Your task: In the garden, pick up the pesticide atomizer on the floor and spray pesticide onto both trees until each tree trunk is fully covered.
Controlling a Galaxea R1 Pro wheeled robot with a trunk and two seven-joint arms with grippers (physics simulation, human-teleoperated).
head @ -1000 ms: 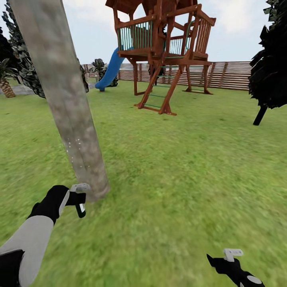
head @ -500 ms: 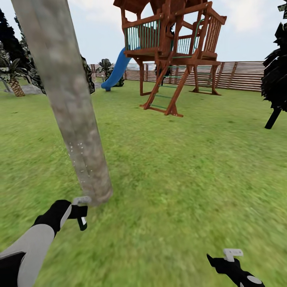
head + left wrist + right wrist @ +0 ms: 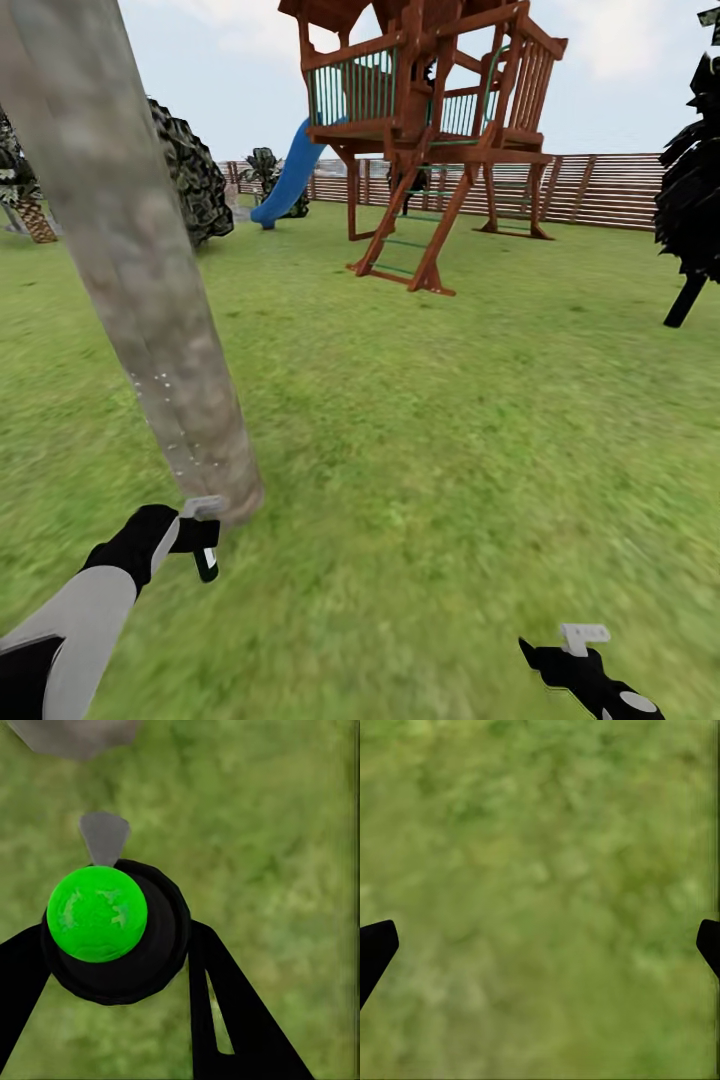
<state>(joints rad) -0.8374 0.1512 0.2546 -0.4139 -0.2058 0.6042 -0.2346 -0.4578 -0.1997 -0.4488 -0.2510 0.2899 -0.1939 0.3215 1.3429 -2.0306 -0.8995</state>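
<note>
— So where's the pesticide atomizer [image 3: 203, 545] at this moment?

— Clenched in the left claw [image 3: 120, 945], low over the grass [image 3: 450, 420]. From the left wrist camera you see its black body and the green spot [image 3: 97, 913] pinched between the two dark fingers [image 3: 225, 1012], with the grey trigger head pointing away from the claw.

— And the tree trunk [image 3: 130, 260]?

— Just beyond the left claw, its flared base clear of the grey head, with grass between them. It leans, mottled grey-brown, with tiny white specks [image 3: 165, 420] low down.

— The right claw [image 3: 540, 945]?

— Released, empty; its fingertips [image 3: 375, 945] sit wide apart with blurred lawn between them. It hangs low, well apart from the left one.

— Anything farther off?

— A wooden play tower [image 3: 430, 130] with a blue slide [image 3: 290, 180], a slatted fence [image 3: 600, 190], and a dark-leaved tree [image 3: 695, 190] far beyond the right claw.
</note>
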